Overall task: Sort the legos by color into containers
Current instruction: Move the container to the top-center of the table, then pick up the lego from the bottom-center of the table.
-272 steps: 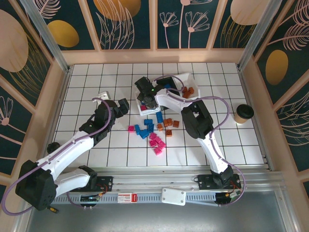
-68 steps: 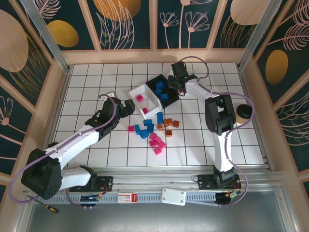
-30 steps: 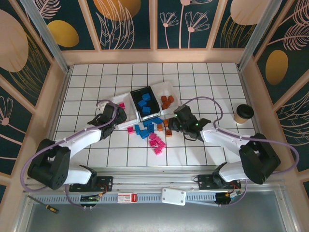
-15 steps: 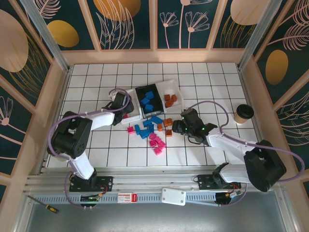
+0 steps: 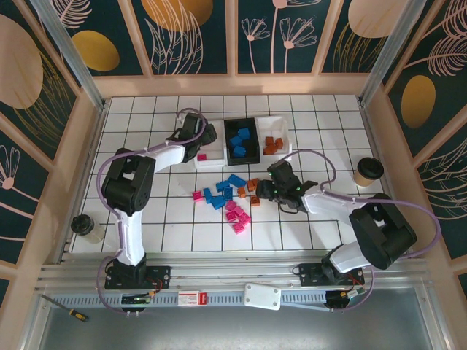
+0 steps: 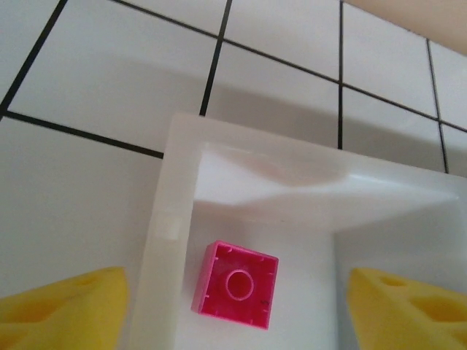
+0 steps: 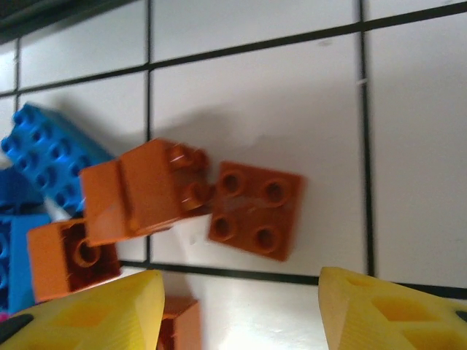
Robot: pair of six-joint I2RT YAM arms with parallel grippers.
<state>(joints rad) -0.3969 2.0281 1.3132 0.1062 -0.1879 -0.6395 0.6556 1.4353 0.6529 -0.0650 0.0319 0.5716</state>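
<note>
**Sorting in progress, seen from above and from both wrists.** My left claw (image 5: 207,136) hangs open and empty over the left white tray (image 6: 169,219). One pink brick (image 6: 236,284) lies in that tray's corner. The black tray (image 5: 251,125) holds blue bricks (image 5: 239,140). The right white tray (image 5: 283,130) holds sorted orange bricks (image 5: 271,144). My right claw (image 7: 241,310) stands open and empty over loose orange bricks (image 7: 255,210) on the counter (image 5: 321,124).

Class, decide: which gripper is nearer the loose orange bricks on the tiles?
Right. The right gripper hovers just above the orange bricks; the left gripper is away over the white tray.
</note>
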